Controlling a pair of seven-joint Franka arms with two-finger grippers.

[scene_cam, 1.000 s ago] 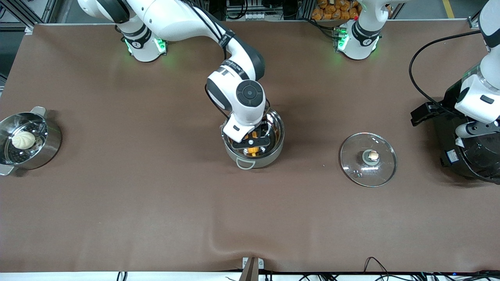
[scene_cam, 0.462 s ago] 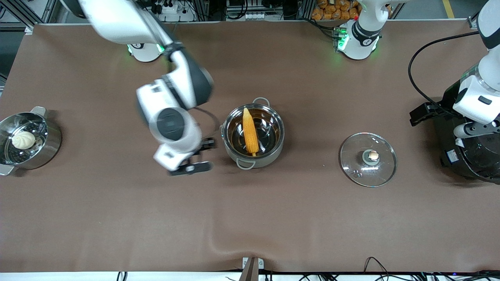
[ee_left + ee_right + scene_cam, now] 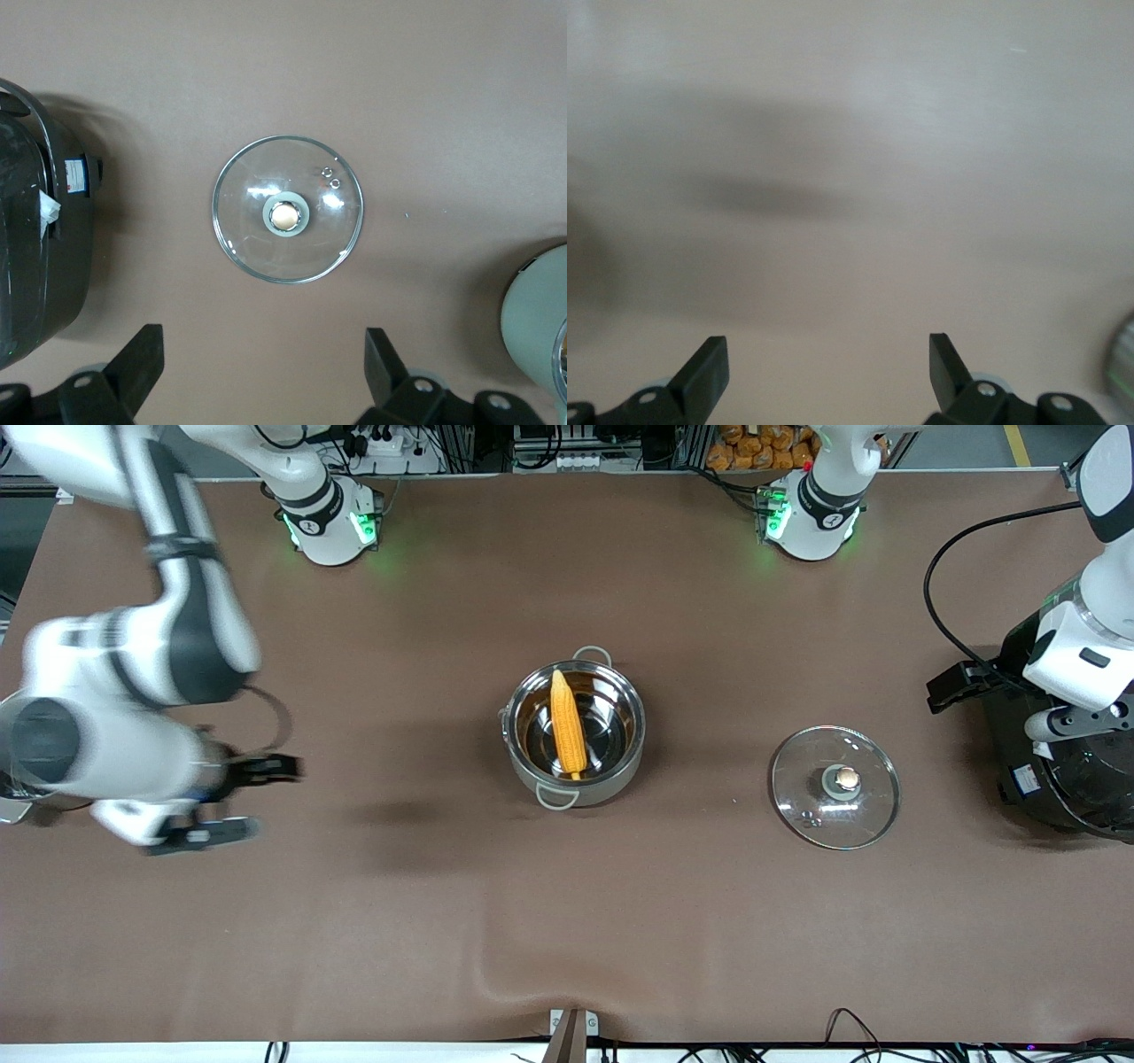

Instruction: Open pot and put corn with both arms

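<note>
The pot stands open mid-table, and the corn lies in it, pale stalk end toward the front camera. The clear glass lid with its coppery knob lies flat on the table toward the left arm's end; it also shows in the left wrist view. My right gripper is open and empty over the table near the right arm's end, also seen in the right wrist view. My left gripper is open and empty, up beside the rice cooker; the left wrist view shows it too.
The black rice cooker stands at the left arm's end and shows in the left wrist view. The steel steamer pan at the right arm's end is mostly hidden by the right arm. The pot's side shows at one edge of the left wrist view.
My right gripper let go of the corn in the pot, rose and swung away toward the right arm's end of the table. The corn stays in the pot. The left arm barely moved.
</note>
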